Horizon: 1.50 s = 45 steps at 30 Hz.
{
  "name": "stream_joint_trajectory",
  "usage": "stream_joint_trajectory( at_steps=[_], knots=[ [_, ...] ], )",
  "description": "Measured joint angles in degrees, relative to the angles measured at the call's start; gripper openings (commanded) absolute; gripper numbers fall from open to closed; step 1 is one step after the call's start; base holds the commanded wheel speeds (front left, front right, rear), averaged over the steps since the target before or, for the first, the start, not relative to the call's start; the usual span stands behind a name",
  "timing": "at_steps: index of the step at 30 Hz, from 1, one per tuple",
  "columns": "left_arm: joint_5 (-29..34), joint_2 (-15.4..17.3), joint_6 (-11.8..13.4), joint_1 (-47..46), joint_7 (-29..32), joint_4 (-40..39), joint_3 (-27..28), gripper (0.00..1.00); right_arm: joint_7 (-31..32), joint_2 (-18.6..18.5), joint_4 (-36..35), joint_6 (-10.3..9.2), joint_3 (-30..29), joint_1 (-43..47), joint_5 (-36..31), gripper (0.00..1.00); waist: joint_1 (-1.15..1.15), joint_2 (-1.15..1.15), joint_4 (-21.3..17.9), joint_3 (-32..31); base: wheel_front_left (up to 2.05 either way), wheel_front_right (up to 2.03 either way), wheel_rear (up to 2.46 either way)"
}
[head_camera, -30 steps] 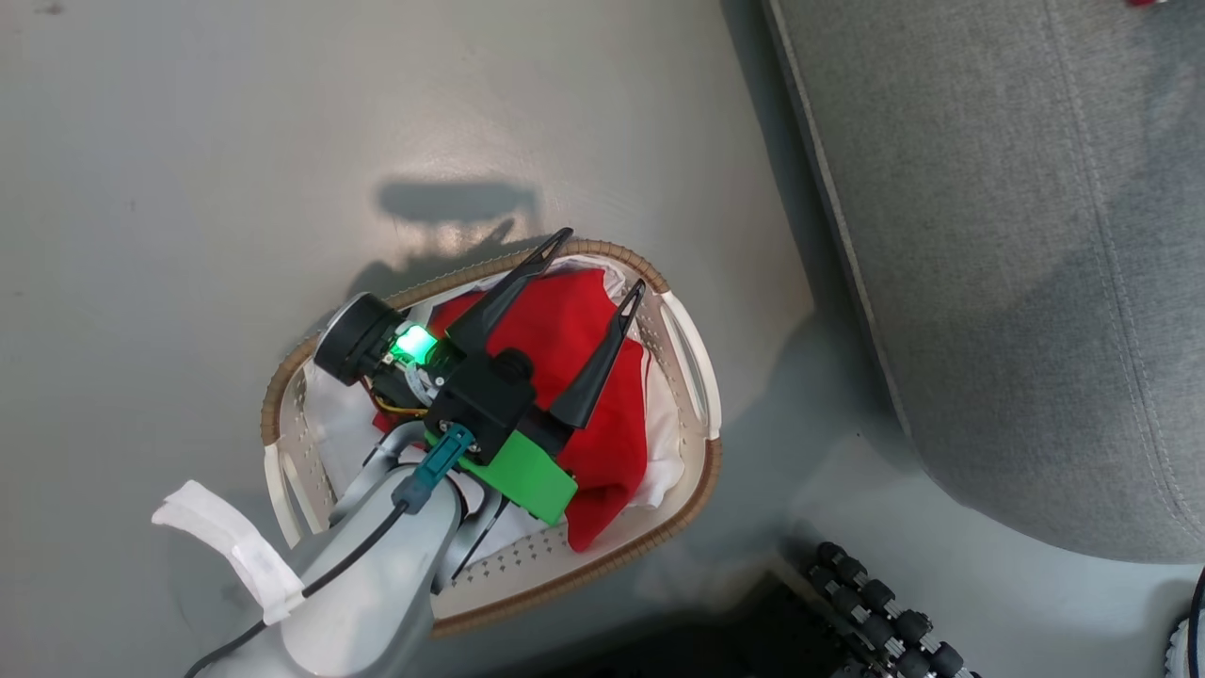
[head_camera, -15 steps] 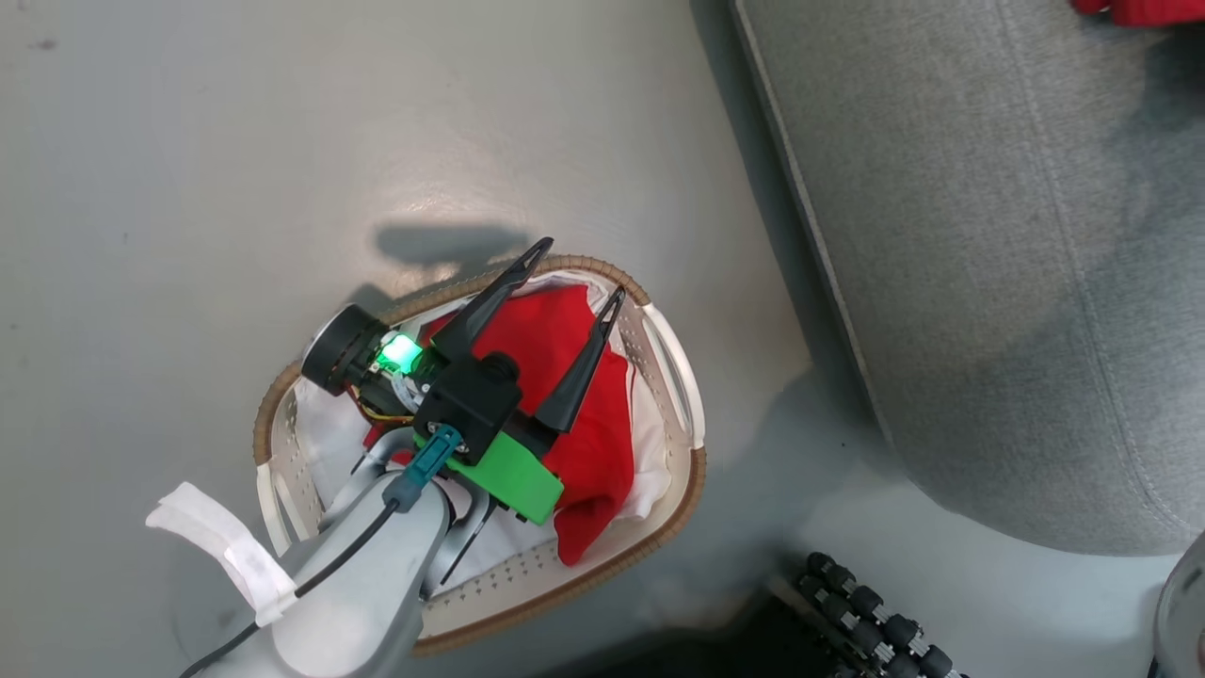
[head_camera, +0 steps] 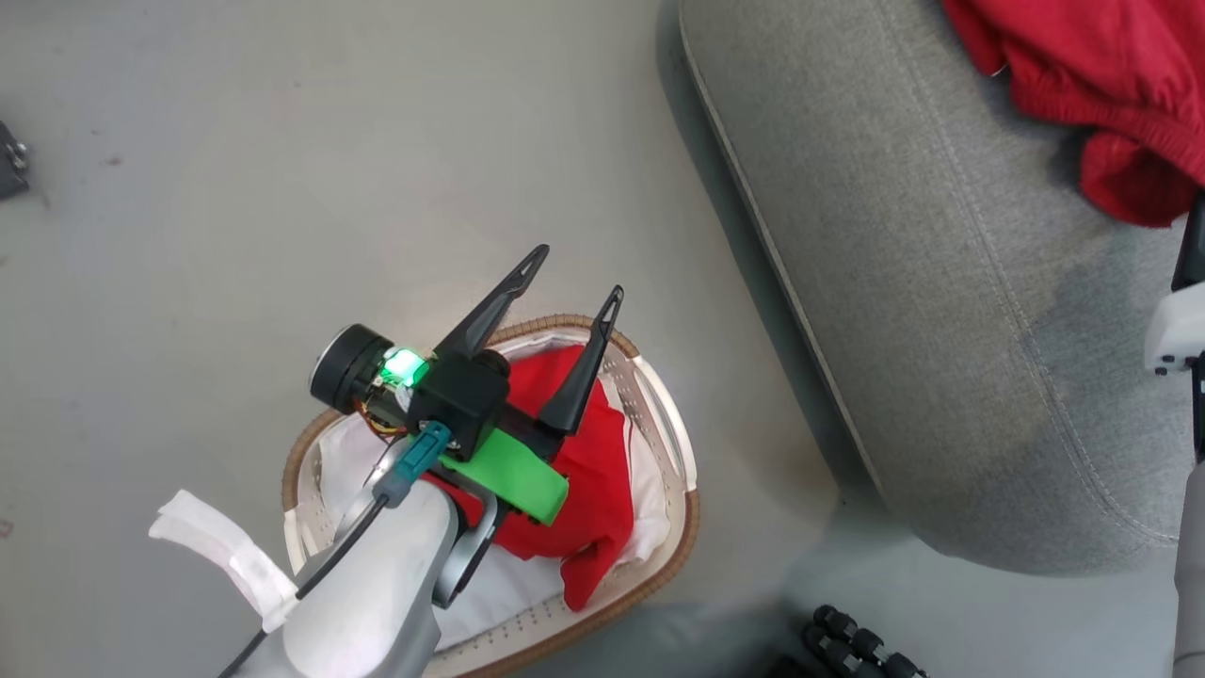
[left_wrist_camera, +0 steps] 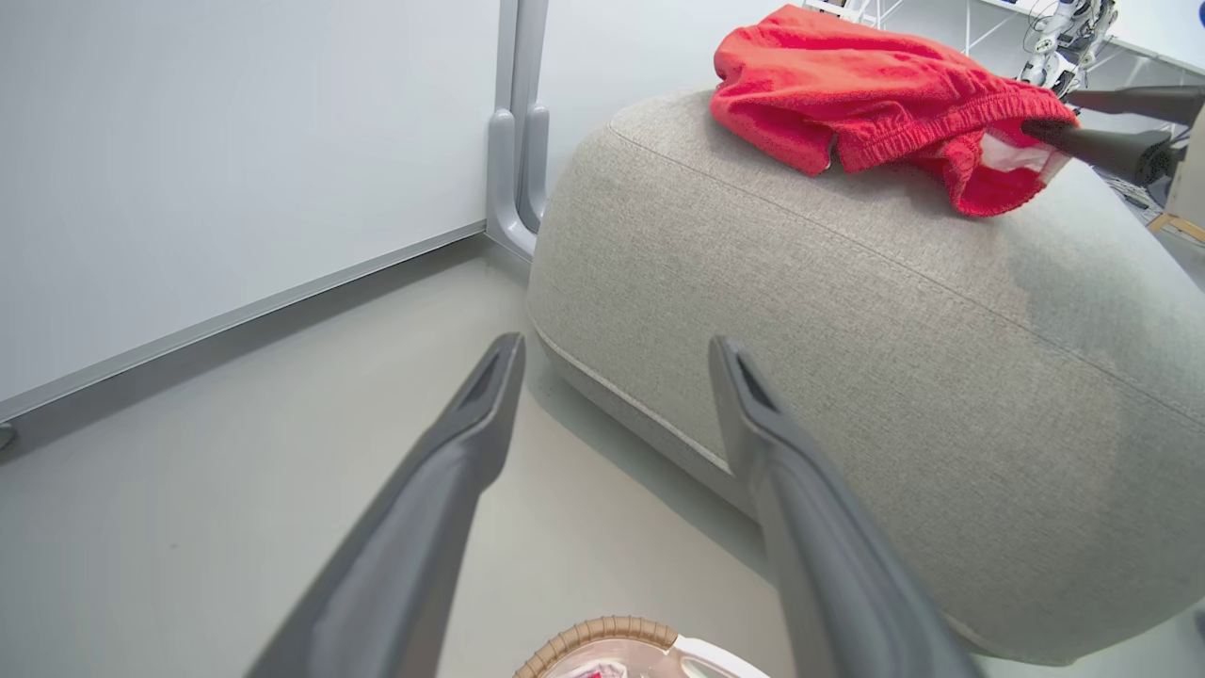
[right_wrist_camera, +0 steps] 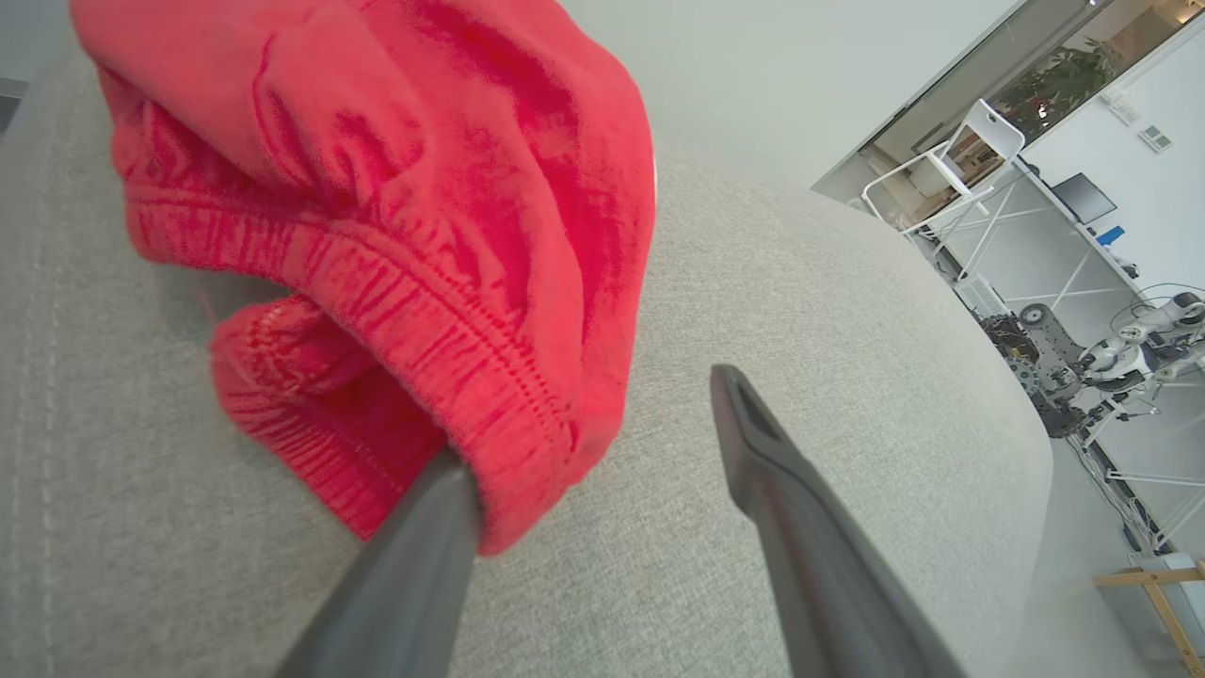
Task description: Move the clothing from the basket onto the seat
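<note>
Got one red garment [head_camera: 1083, 85] lying up on the grey seat [head_camera: 904, 282] at the far right, with the right gripper [right_wrist_camera: 588, 419] right beside it, fingers spread wide and clamping nothing, ribbed hem just lapping over one fingertip. Also got another red piece [head_camera: 574, 471] bunched on the white lining of the basket [head_camera: 682, 499], down on the floor near the seat's left edge. Got the left gripper [head_camera: 579, 273] hanging over that basket, fingers wide apart too, holding nothing.

Your head view looks steeply down on the basket [head_camera: 670, 443] and the seat [head_camera: 894, 282]. Your left wrist view faces the seat's side from over the basket. The right wrist view sits close to the clothing [right_wrist_camera: 377, 188] on top, shared by all three.
</note>
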Motion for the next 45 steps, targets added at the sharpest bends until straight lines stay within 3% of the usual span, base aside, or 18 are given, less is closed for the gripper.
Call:
stream_joint_trajectory(
  at_steps=[11,20,28,34,45],
  knots=[
    [-0.99,-2.78,-0.59,4.38,-0.05,1.14,6.05,1.0,0.0,-0.59,-2.78,0.0,1.3,3.7,1.04,1.0,0.0,0.0,2.18,-8.65,0.0,0.0,0.0],
    [-0.88,-4.64,-1.23,8.49,-0.07,0.94,9.99,1.0,0.0,-2.91,2.71,0.0,2.77,3.52,1.65,1.0,0.0,0.0,6.58,-14.42,0.0,0.0,0.0],
    [-0.11,-5.38,-1.62,10.31,-0.07,0.03,12.14,1.0,0.0,-2.58,7.53,0.0,4.08,4.98,2.21,1.0,0.0,0.0,10.14,-17.33,0.0,0.0,0.0],
    [0.4,-5.78,-1.68,10.76,-0.07,-0.26,13.26,1.0,0.0,-0.1,8.21,0.0,5.43,8.06,3.07,1.0,0.0,0.0,10.22,-17.82,0.0,0.0,0.0],
    [0.62,-6.11,-1.92,11.46,-0.07,-0.33,14.63,1.0,0.0,2.43,2.32,0.0,10.43,11.16,4.97,1.0,0.0,0.0,8.77,-19.32,0.0,0.0,0.0]
  ],
)
